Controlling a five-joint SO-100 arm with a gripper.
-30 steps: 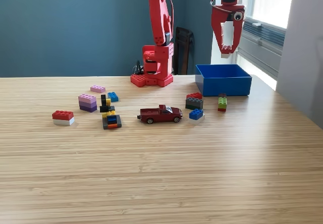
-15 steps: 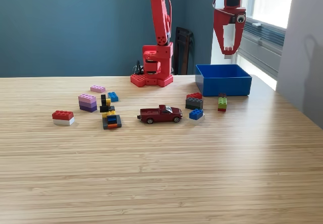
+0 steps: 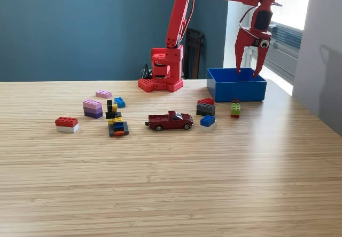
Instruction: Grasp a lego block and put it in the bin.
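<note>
Exterior view. The red arm (image 3: 176, 29) is reaching from its base toward the view's right, and its tool (image 3: 248, 70) is hanging directly above the bin (image 3: 236, 85) with both jaws spread apart and nothing between them. The bin is sitting on the wooden bench (image 3: 171, 173) at the far right, just beside the arm's base. Lego blocks are lying loose on the bench: a green-and-red stack (image 3: 235, 108) and a red-and-grey stack (image 3: 206, 107) are standing just in front of the bin, with a blue block (image 3: 208, 120) near them. A dark red toy car (image 3: 170, 121) is resting at centre. Further left are lying a multicoloured pile (image 3: 116, 120), a pink-and-purple stack (image 3: 93, 108) and a red-and-white stack (image 3: 67, 124).
</note>
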